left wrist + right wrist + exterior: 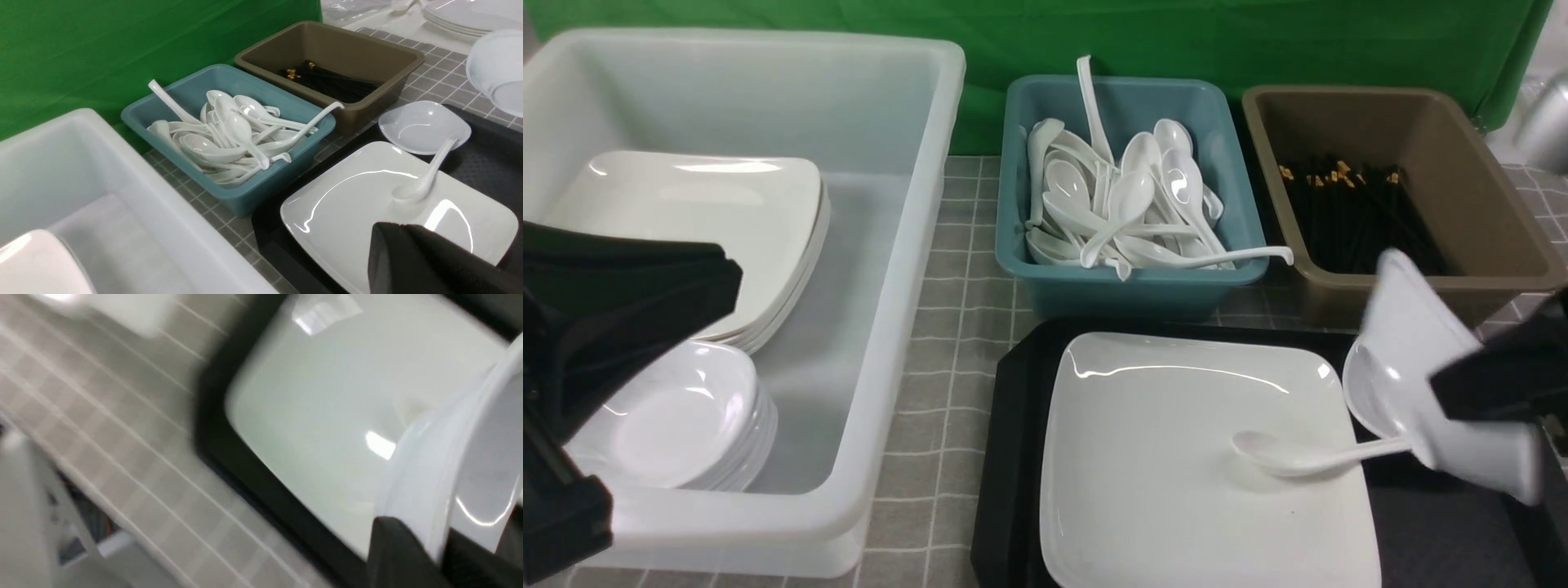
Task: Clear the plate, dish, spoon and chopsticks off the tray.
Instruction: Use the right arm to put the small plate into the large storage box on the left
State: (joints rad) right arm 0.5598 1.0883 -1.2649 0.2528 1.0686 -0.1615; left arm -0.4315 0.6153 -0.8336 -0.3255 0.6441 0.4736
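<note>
The white plate (pixel 1176 457) lies on the black tray (pixel 1013 457). The spoon (pixel 1298 457) has its bowl on the plate and its handle on a small white dish (pixel 421 126) at the tray's far right. My right gripper (pixel 1445 388) is shut on the rim of a second white dish (pixel 1421 343), which hangs tilted and blurred above the tray's right side; the right wrist view shows that rim (pixel 470 457) pinched between the fingers. My left gripper (pixel 731 286) is shut and empty over the white tub. The only chopsticks (pixel 1347 204) in view lie in the brown tub.
A large white tub (pixel 907 327) on the left holds stacked plates (pixel 711 220) and small bowls (pixel 678 416). Behind the tray stand a teal tub (pixel 1127 286) full of spoons and a brown tub (pixel 1462 163). A green backdrop closes the far side.
</note>
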